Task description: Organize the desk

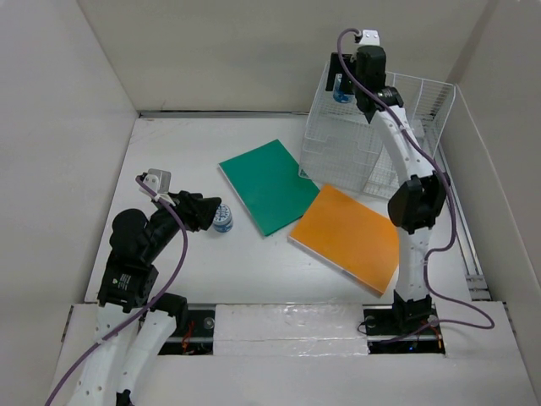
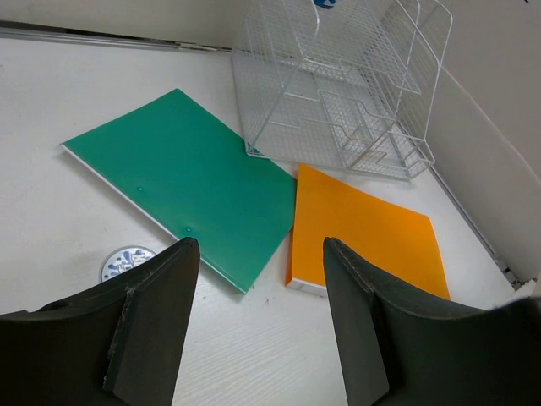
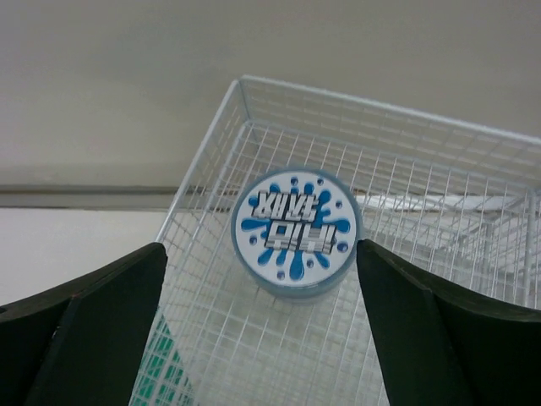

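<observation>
The white desk [image 1: 194, 152] holds a green notebook [image 1: 266, 186] and an orange notebook [image 1: 348, 237], its corner lying over the green one's edge. A small round blue-and-white tin [image 1: 223, 218] lies just in front of my left gripper [image 1: 210, 216], which is open and empty; in the left wrist view the tin [image 2: 127, 260] sits just outside the left finger. My right gripper [image 1: 348, 85] is open at the top of the wire-mesh rack [image 1: 363, 139]. A second round tin [image 3: 296, 233] rests on the rack's top shelf between its jaws, close to the right finger.
The rack stands at the back right against the wall panels [image 1: 254, 51]. A metal rail runs along the desk's right edge [image 1: 469, 254]. Bare desk surface [image 2: 68, 110] lies left of the green notebook [image 2: 186, 178].
</observation>
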Controlling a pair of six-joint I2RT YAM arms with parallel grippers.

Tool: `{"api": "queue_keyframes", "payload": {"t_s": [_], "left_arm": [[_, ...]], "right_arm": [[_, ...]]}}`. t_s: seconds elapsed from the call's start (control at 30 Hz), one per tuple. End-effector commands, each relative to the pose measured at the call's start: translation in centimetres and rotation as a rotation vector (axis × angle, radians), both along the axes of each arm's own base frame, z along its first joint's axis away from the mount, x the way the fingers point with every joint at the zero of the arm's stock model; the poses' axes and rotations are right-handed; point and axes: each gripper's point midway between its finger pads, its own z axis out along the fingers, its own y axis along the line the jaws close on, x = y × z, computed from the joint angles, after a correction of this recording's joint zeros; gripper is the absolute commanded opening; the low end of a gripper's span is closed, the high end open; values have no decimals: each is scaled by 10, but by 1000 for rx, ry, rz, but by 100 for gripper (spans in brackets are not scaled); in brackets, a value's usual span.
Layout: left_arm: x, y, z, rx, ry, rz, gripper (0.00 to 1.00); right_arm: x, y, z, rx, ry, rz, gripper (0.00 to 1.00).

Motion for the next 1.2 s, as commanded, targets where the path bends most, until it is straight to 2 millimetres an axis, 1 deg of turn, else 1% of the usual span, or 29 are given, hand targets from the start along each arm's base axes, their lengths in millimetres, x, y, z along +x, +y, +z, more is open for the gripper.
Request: {"api": "queue_keyframes", "payload": {"t_s": [0.0, 0.03, 0.1, 0.13, 0.17, 0.2, 0.23, 0.27, 0.3, 0.33, 0.37, 0.4, 0.43, 0.47, 0.5, 0.53, 0.57, 0.6, 0.63, 0.67, 0.7, 0.73, 0.77, 0.8, 0.87, 0.93, 0.97, 1.0, 1.17], "left_arm": [[2, -3, 8, -7, -40, -16, 56], [2, -3, 8, -7, -42, -15, 56], [2, -3, 8, -8, -41, -12, 56], [2, -2, 9, -10, -43, -8, 56], [2, -1, 9, -11, -43, -1, 56], [3, 1, 11, -15, -45, 16, 56], [2, 3, 11, -21, -43, 29, 56], [3, 5, 13, -29, -44, 42, 56], [5, 10, 14, -35, -47, 74, 55], [4, 14, 16, -57, -40, 101, 54], [5, 19, 18, -65, -42, 134, 51], [8, 28, 21, -72, -45, 195, 49], [7, 34, 20, -78, -36, 227, 47], [8, 39, 21, -81, -39, 257, 39], [9, 49, 21, -83, -40, 316, 34], [9, 56, 20, -90, -31, 360, 27], [9, 60, 20, -89, -28, 383, 15], [9, 65, 19, -90, -25, 408, 13], [8, 65, 20, -90, -30, 409, 12], [8, 65, 21, -93, -36, 409, 14], [8, 68, 20, -93, -31, 421, 25], [8, 68, 19, -91, -27, 422, 25], [8, 69, 20, -97, -29, 432, 36], [8, 71, 19, -96, -22, 442, 43], [8, 71, 19, -96, -23, 444, 59], [8, 70, 19, -98, -23, 439, 64], [7, 71, 18, -97, -20, 441, 64], [7, 71, 18, -97, -21, 444, 64], [6, 70, 20, -100, -28, 434, 63]], "right_arm": [[-31, -3, 106, 54, -249, -8, 100], [-36, -4, 113, 62, -271, -7, 100], [-57, -3, 145, 79, -329, 5, 100], [-83, -4, 181, 96, -396, 15, 100], [-92, 0, 177, 86, -384, 31, 100], [-104, 3, 182, 82, -394, 46, 98], [-137, 3, 213, 102, -467, 69, 93], [-143, 27, 173, 90, -389, 152, 85], [-156, 39, 162, 98, -378, 210, 53], [-170, 53, 156, 115, -387, 271, 34], [-202, 80, 154, 152, -387, 366, 22], [-211, 102, 85, 131, -257, 436, 6], [-222, 120, 78, 157, -290, 483, 2], [-236, 134, 58, 178, -259, 520, 0], [-259, 166, 5, 167, -164, 595, 0], [-271, 183, -9, 174, -145, 629, 2], [-277, 193, -29, 160, -115, 619, 8], [-300, 223, -58, 140, -64, 683, 29], [-310, 234, -82, 120, -31, 707, 41], [-319, 246, -97, 101, -3, 740, 53], [-340, 278, -137, 61, 82, 819, 79], [-339, 280, -155, 40, 116, 818, 79], [-347, 296, -160, 31, 126, 848, 82], [-351, 305, -169, 26, 148, 864, 85], [-352, 324, -191, -4, 186, 879, 89], [-353, 335, -205, -19, 206, 886, 93], [-350, 338, -225, -41, 236, 881, 93], [-349, 348, -220, -35, 222, 887, 94], [-331, 363, -229, -52, 213, 846, 94]]}}
